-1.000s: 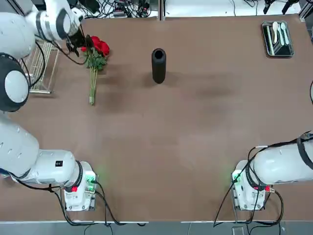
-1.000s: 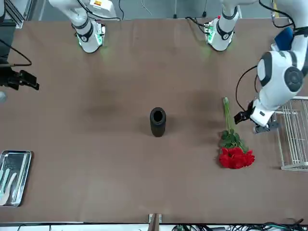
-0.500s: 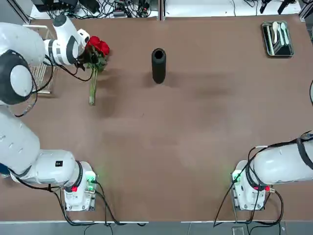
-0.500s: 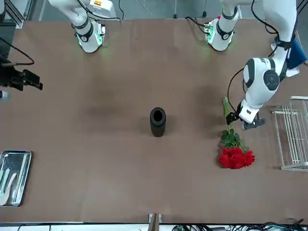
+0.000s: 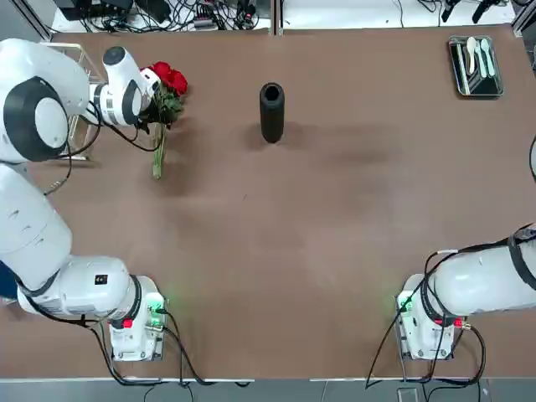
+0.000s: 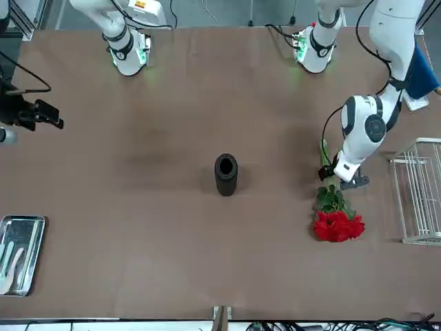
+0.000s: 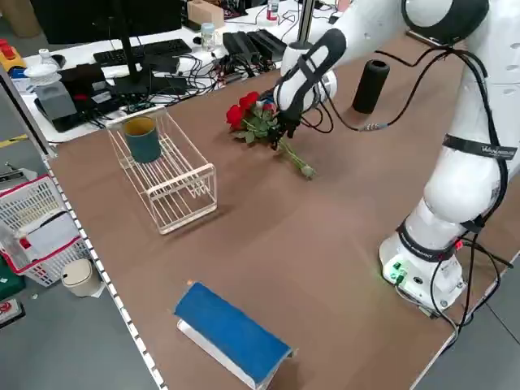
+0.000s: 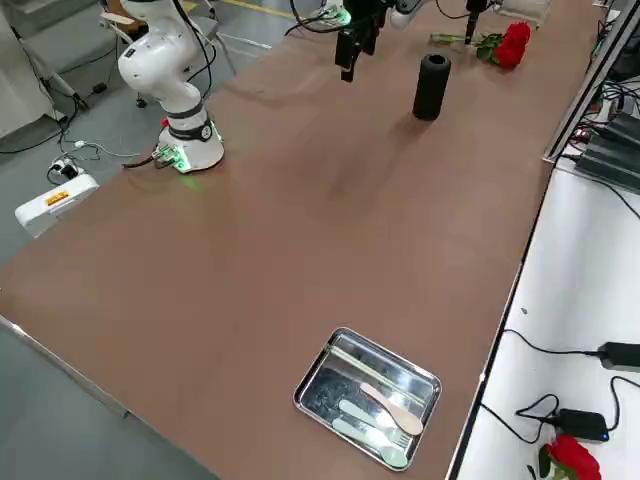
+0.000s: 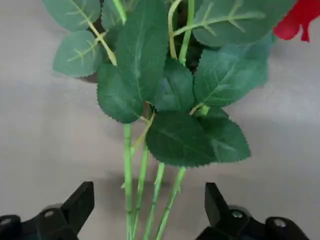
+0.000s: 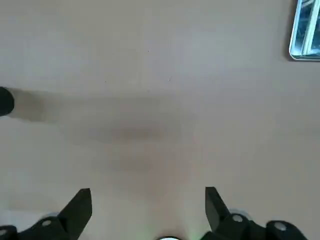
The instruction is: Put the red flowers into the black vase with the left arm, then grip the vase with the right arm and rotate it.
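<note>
The black vase (image 5: 271,112) stands with no flowers in it. The left end effector (image 9: 150,205) is wide open above the red flowers' stems (image 9: 142,185), holding nothing. The tray (image 5: 476,67) has spoons in it.

We have 2 arms at the bench (image 5: 276,251). Our left arm (image 5: 38,226) arches forward from its base, its wrist bent down, so the left hand (image 9: 150,212) hangs below the wrist, its 2 fingers spread apart. Our right hand (image 10: 149,212), well apart to the left one's right, hovers over the bench, its 2 fingers wide open.
</note>
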Motion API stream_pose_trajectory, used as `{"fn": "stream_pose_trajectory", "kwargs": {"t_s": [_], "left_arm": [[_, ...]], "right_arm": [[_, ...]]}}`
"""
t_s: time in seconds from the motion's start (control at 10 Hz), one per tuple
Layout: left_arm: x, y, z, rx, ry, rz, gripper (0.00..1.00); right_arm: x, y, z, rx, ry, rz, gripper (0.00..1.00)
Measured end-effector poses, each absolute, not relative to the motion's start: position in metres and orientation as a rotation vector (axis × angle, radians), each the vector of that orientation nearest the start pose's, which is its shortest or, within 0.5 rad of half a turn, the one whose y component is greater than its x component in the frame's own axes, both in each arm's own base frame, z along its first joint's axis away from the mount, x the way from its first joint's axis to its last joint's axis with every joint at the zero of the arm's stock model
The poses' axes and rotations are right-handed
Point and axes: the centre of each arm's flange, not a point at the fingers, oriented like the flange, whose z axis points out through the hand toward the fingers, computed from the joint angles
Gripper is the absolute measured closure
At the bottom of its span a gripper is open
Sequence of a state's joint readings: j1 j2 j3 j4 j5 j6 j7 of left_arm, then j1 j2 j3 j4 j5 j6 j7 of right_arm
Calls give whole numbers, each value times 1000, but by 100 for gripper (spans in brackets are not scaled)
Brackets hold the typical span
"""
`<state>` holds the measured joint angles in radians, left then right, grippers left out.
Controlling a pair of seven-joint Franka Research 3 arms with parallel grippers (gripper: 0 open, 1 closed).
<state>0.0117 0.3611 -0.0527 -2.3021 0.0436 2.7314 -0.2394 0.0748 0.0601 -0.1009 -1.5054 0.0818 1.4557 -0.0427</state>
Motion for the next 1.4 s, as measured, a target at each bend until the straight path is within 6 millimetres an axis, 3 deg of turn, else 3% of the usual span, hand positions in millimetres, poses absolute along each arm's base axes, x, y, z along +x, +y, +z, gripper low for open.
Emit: {"fn": "stream_pose_trajectory", "kwargs": {"t_s": [0.2,1.0,1.2,1.3,1.4], "left_arm": [[533,-22,186,-3138,-263,-106,5],[550,-7,185,-3134,-292,-138,37],[553,-8,179,-3135,-292,-130,37],[556,-8,177,-3136,-293,-130,45],[558,-7,177,-3136,-294,-133,63]], "right_arm": [[561,3,612,-3058,-50,160,0],[562,9,610,-3058,-65,169,0],[562,15,610,-3058,-82,170,0],[562,16,610,-3058,-84,170,0],[562,16,610,-3058,-84,170,0]]}}
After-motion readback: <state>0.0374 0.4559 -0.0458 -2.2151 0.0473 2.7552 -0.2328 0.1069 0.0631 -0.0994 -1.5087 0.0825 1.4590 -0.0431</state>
